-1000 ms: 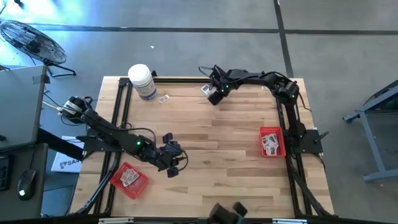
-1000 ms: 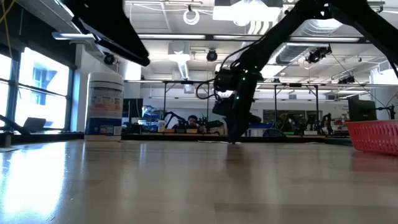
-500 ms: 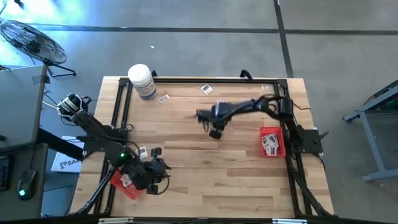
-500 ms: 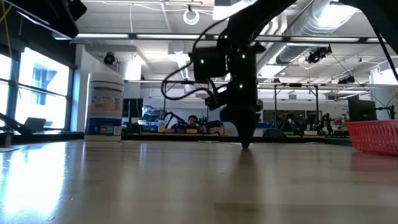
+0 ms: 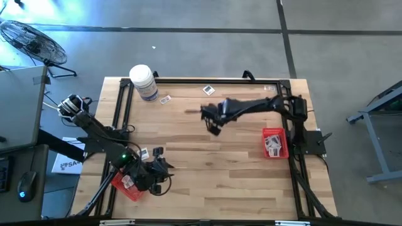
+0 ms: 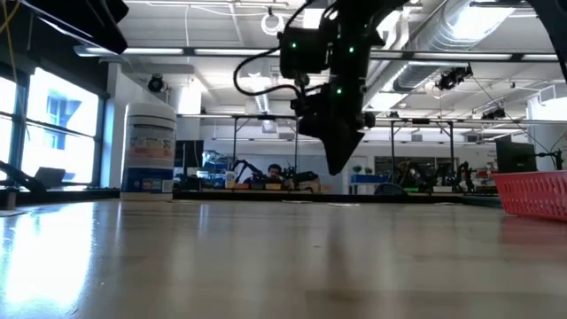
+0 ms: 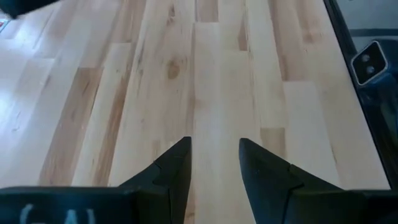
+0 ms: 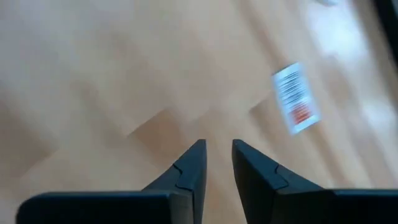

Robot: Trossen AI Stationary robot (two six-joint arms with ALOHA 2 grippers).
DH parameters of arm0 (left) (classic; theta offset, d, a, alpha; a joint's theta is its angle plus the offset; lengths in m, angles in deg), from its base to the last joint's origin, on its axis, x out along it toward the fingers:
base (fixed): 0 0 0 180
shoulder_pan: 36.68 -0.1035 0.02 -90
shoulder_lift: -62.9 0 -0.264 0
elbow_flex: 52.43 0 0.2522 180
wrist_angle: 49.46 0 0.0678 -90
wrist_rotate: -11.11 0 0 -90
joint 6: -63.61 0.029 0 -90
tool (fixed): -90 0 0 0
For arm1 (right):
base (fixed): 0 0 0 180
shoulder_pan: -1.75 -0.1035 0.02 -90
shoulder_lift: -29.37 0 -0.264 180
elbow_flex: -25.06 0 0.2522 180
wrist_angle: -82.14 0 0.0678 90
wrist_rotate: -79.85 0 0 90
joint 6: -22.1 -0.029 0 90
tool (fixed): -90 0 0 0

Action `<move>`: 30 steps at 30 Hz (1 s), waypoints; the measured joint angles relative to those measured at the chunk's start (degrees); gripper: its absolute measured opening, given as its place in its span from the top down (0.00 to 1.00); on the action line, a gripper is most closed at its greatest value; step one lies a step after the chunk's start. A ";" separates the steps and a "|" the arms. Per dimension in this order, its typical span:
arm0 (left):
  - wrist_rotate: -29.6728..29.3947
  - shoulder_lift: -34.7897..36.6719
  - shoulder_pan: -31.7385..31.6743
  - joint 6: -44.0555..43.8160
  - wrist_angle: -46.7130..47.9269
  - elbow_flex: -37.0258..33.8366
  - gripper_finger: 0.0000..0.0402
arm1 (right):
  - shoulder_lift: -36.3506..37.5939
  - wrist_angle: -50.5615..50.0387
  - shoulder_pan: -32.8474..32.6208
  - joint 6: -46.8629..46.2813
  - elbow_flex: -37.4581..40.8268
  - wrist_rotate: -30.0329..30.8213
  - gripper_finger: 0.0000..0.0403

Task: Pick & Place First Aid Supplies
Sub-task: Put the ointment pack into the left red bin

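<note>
Pulled back and raised off the table with the right gripper (image 8: 217, 144) narrow and empty, packet (image 8: 296, 98) left ahead unpicked; left gripper (image 7: 214, 143) parted, empty, beside the red tray (image 5: 124, 188).

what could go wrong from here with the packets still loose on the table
Three small white flat packets lie loose near the table's far edge, one close beside the large white jar; reaching for that one could knock the jar. The right gripper hangs above bare wood with nothing between its narrowly parted fingers, so thin packets may slip a pinch. The left gripper, open, sits beside the shallow red tray and could nudge it.
</note>
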 joint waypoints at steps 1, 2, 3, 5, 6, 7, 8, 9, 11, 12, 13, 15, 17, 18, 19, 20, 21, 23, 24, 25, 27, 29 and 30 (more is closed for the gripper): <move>0.00 0.00 0.02 0.00 -0.02 0.00 0.67 | -0.01 0.75 1.59 0.29 0.01 0.51 0.82; 0.02 0.00 0.02 0.00 0.02 0.00 0.67 | -0.04 1.38 3.27 0.52 0.01 0.82 0.82; 0.02 0.00 0.02 0.00 0.05 0.00 0.67 | -0.13 2.12 5.00 0.60 0.02 1.05 0.82; -0.03 0.00 0.01 0.00 -0.02 0.00 0.67 | -0.35 5.85 8.44 1.47 0.87 0.70 0.82; -0.03 0.00 -0.01 0.00 0.04 0.00 0.67 | -0.44 8.27 10.09 1.97 1.84 0.21 0.82; -0.03 0.00 -0.01 0.04 0.02 0.00 0.67 | -0.52 11.06 11.54 2.12 2.99 -0.11 0.82; -0.01 0.00 0.01 0.04 0.00 0.00 0.67 | -0.55 13.70 12.84 2.07 4.18 -0.20 0.82; -0.02 0.00 0.02 0.07 0.02 0.00 0.67 | -0.55 16.29 14.01 1.85 5.49 -0.41 0.82; -0.04 0.00 0.00 0.08 0.01 0.00 0.67 | -0.55 21.40 15.89 1.86 8.21 -1.26 0.82; -0.04 0.00 -0.01 0.14 -0.01 0.00 0.67 | -0.55 23.29 16.59 1.82 9.76 -1.61 0.82; -0.07 0.00 -0.01 0.22 0.02 0.00 0.67 | -0.55 25.21 17.15 1.69 11.51 -2.04 0.82; -0.29 0.00 -0.01 0.22 0.02 0.00 0.67 | -0.55 28.47 17.88 1.64 14.58 -3.84 0.82; -0.48 0.00 -0.01 0.37 0.02 0.00 0.67 | -0.30 31.17 18.11 1.00 17.10 -6.37 0.82; -0.51 0.00 -0.01 0.68 0.02 0.00 0.67 | -0.11 32.31 18.12 0.35 18.36 -7.47 0.82; -0.51 0.00 -0.01 1.07 -0.03 0.00 0.67 | 0.01 33.14 18.11 -0.01 19.38 -8.20 0.82; -0.51 0.00 -0.01 1.26 -0.05 0.00 0.67 | 0.02 33.58 17.88 -0.11 20.15 -8.84 0.82; -0.51 0.00 -0.01 1.29 -0.04 0.00 0.67 | 0.04 33.79 17.57 -0.13 20.80 -9.29 0.82; -0.58 0.00 -0.01 1.29 -0.11 0.00 0.67 | 0.13 33.69 16.34 -0.13 21.48 -9.25 0.82; -0.90 -0.02 -0.01 1.29 -0.22 -0.02 0.67 | 0.17 33.50 15.43 -0.13 21.65 -9.52 0.82; -1.36 -0.02 -0.01 1.29 -0.32 -0.02 0.67 | 0.19 33.47 14.52 -0.18 21.78 -9.95 0.82; -1.97 -0.02 -0.01 1.31 -0.44 -0.02 0.67 | 0.16 33.43 12.58 -0.88 21.72 -10.56 0.82; -2.02 -0.02 -0.01 1.31 -0.60 -0.02 0.67 | 0.08 33.27 10.10 -1.35 21.37 -10.77 0.82; -2.04 -0.02 -0.01 1.30 -0.73 -0.02 0.67 | 0.00 33.23 8.76 -1.33 21.15 -10.90 0.82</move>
